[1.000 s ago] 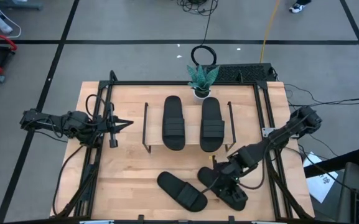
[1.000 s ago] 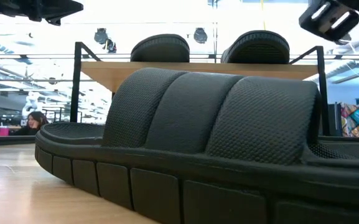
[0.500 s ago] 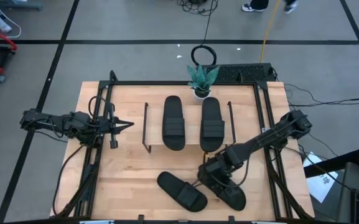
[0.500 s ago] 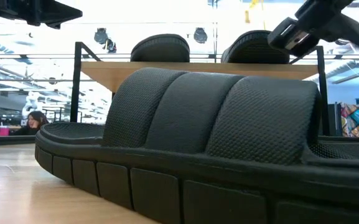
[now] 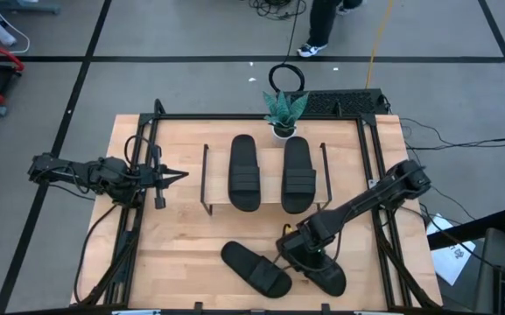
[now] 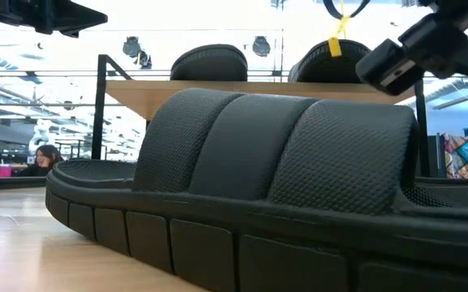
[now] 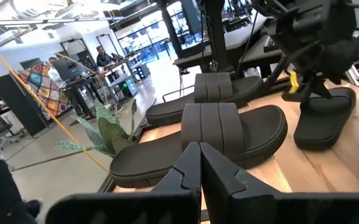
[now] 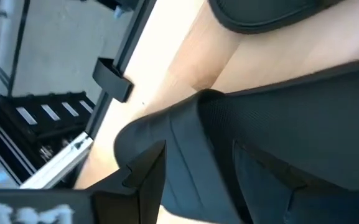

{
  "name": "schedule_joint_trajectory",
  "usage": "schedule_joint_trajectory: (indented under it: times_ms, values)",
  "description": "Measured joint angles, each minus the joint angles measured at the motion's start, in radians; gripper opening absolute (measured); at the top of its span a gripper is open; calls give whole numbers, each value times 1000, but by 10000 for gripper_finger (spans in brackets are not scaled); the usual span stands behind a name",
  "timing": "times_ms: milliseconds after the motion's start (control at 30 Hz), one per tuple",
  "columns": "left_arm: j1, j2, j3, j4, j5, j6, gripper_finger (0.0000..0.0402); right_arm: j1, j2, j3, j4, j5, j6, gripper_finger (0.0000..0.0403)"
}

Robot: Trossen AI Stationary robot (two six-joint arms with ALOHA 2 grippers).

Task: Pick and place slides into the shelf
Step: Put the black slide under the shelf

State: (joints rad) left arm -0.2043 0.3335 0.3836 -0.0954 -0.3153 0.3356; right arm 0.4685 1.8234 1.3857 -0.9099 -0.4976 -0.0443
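- The counter point(image 5: 182, 245) was a flat top of pale wood planks.
- The shelf point(image 5: 265, 208) stood near the counter's back edge. It was a light wood board with thin black metal frames at its two ends.
- Two slides on the shelf point(image 5: 245, 171) lay side by side. Each was black and rubbery, a long oval with a wide ribbed strap.
- Two more slides point(image 5: 255, 268) lay on the counter near its front edge, slanted, with their ends close together.
- The right pincer point(image 5: 303, 255) was down low over the strap of the slide nearer the right edge point(image 5: 326, 278). Its dark fingers point(image 8: 145, 168) were spread, one on each side of the bumpy strap.
- The left pincer point(image 5: 175, 175) waited near the left edge, pressed together to a point, holding nothing.
- A small spiky green plant point(image 5: 283, 109) stood at the back edge.
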Motion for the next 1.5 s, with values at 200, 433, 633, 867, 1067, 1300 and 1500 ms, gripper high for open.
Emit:
schedule_joint_trajectory:
  times_ms: [200, 433, 633, 867, 1067, 1300, 1500]
  values:
    - [0, 0, 0, 0, 0, 0, 5, 12, 50, 0, 7, -1, -32, 179]
    - [0, 0, 0, 0, 1, -5, 7, 15, 93, 0, 1, -60, -48, 179]
    - [0, 0, 0, 0, 2, -6, 2, 25, 95, -1, -28, -122, -48, 179]
    - [0, 0, 0, -8, 3, -24, 2, 34, 94, -2, -12, -107, -88, 178]
    - [0, 0, 0, -15, 3, -25, 9, 44, 92, -53, 69, -111, -86, 170]
    - [0, 0, 0, -15, 3, -28, 1, 44, 91, -71, 149, -149, 63, 55]
    - [0, 0, 0, -15, 3, -38, 9, 47, 88, -72, 233, -142, 210, 12]
